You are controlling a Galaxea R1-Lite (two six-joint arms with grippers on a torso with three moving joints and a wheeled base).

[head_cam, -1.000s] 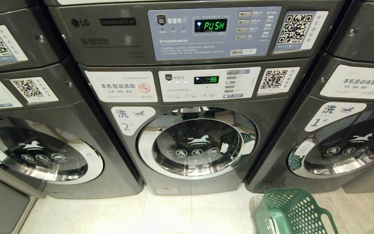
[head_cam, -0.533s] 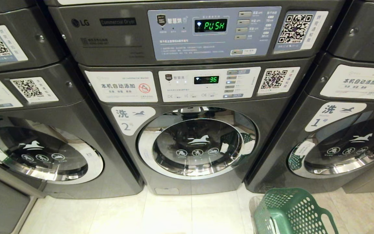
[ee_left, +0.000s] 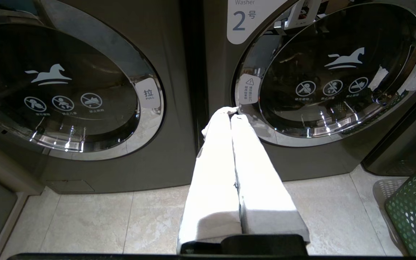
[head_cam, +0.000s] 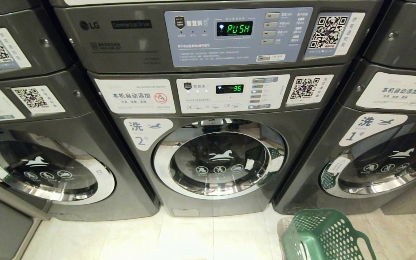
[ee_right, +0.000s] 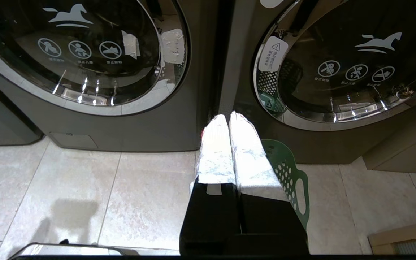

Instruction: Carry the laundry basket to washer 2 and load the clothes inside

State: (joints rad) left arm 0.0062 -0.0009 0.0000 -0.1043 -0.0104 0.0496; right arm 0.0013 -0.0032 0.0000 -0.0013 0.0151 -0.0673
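Washer 2 [head_cam: 215, 159] sits dead centre in the head view, dark grey, round glass door closed, white "2" label [head_cam: 146, 131] up and to the side of the door, display reading 36. Stacked on top of washer 2 is a dryer [head_cam: 200, 34] with a green PUSH display. Washer 1 [head_cam: 374, 159] stands right of washer 2, another washer [head_cam: 49, 162] on its left; both doors closed.

Laundry basket [head_cam: 325, 234] is on the tile floor [head_cam: 193, 238], in front of the gap between washer 2 and washer 1, just right of washer 2's lower corner, apart from it. Green, holes all over, handle cut-out seen in the right wrist view [ee_right: 287, 173]. Can't tell if clothes are inside; its interior is not seen.

Left gripper [ee_left: 231, 113] is clenched, white-wrapped fingers pressed together, nothing in them, hanging above the floor in front of washer 2's left edge. Right gripper [ee_right: 228, 117] is likewise pinched closed and empty, above the basket near washer 2's right edge. Neither arm shows in the head view.
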